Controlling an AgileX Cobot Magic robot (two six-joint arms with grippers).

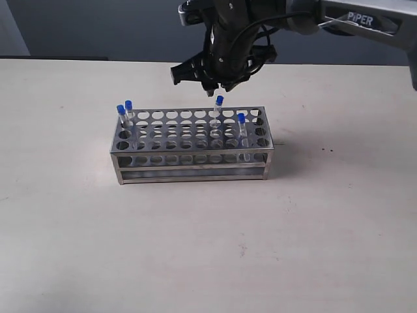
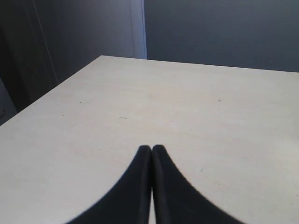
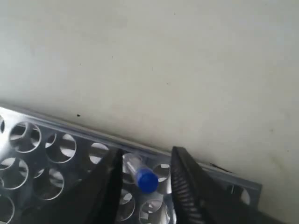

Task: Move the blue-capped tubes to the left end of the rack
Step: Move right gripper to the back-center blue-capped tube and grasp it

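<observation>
Exterior view: a shiny metal rack (image 1: 193, 149) with rows of round holes stands on a pale table (image 1: 208, 248), its long side running left to right. Four blue-capped tubes (image 1: 219, 101) stand in it, long axes roughly vertical and caps up. Two are side by side at the left end, one (image 1: 120, 110) just in front of the other (image 1: 128, 104). The other two are toward the right end. One is in a rear row, and another (image 1: 241, 119) is a little further right and nearer the front.

The right gripper (image 1: 218, 88) hangs directly over the rear-row tube, fingertips pointing down and just above its cap. The grey arm (image 1: 365, 23) reaching in from the upper right carries the word "PIPER" (image 1: 360, 19) in white letters.

Right wrist view: the right gripper (image 3: 145, 156) is partly open. Its two dark fingers (image 3: 187, 186) stand on either side of that tube (image 3: 147, 181), whose blue cap sits in the gap between them. Whether either finger touches the tube cannot be told, and nothing is clamped.

Left wrist view: the left gripper (image 2: 151, 150) is closed, its two black fingers pressed together with nothing between them, over bare table (image 2: 187, 102) away from the rack.
</observation>
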